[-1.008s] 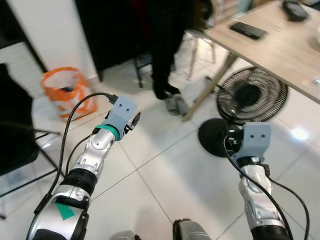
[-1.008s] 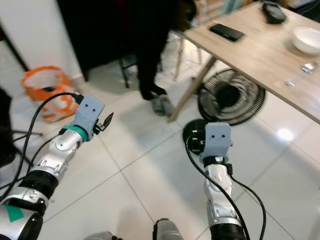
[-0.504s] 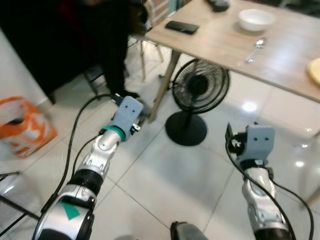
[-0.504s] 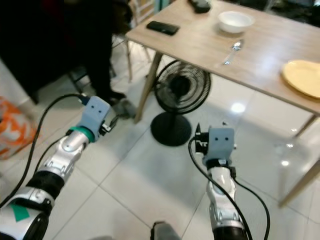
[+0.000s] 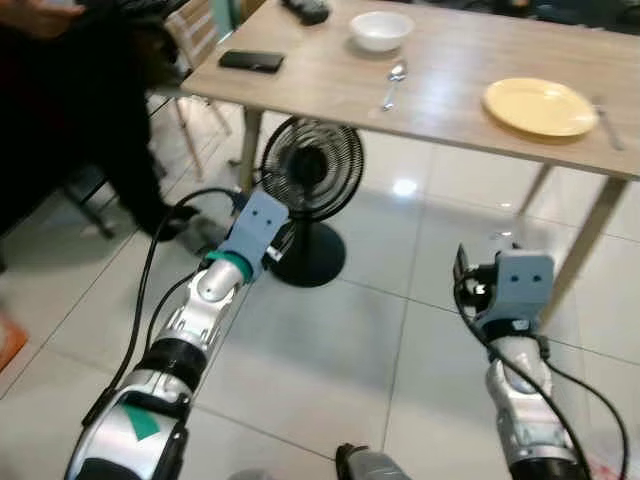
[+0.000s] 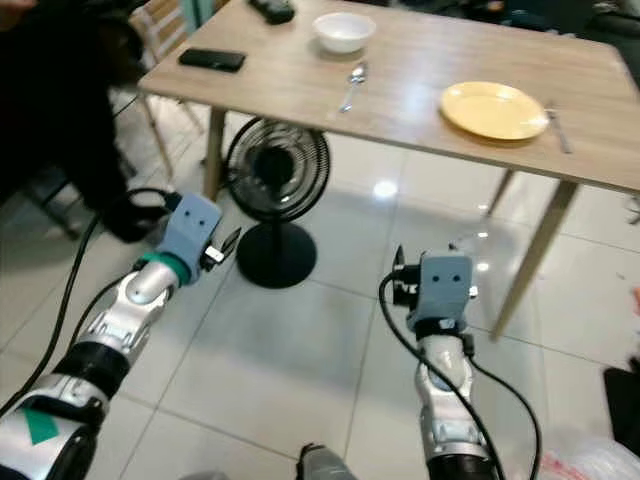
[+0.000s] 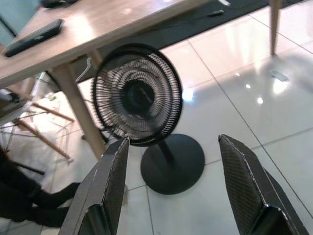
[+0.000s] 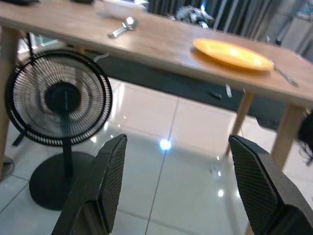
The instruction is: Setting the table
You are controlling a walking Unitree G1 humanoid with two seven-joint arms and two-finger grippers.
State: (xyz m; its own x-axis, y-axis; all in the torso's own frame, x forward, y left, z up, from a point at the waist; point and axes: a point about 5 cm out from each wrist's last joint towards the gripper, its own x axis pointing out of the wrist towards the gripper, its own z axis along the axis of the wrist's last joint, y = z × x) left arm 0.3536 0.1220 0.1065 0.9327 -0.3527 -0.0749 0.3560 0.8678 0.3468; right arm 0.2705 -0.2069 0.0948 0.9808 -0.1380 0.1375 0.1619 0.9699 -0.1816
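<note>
A light wooden table (image 5: 460, 60) stands ahead. On it lie a yellow plate (image 5: 540, 106), a fork (image 5: 608, 110) just right of the plate, a white bowl (image 5: 381, 30) and a spoon (image 5: 394, 82) near the bowl. My left gripper (image 7: 172, 142) is open and empty, held out over the floor toward the table's left leg. My right gripper (image 8: 177, 142) is also open and empty, low over the tiles short of the table's near edge, with the plate (image 8: 232, 53) ahead of it.
A black pedestal fan (image 5: 310, 190) stands on the tiled floor under the table's left end. A black phone (image 5: 251, 61) and a dark object (image 5: 305, 10) lie at the table's left. A person in dark clothes (image 5: 120, 130) and a chair (image 5: 195, 30) are at the left.
The camera has swung right: the table with bowl, spoon, plate and fork has come fully into view, and the orange bag has left it. Both arms keep their pose.
</note>
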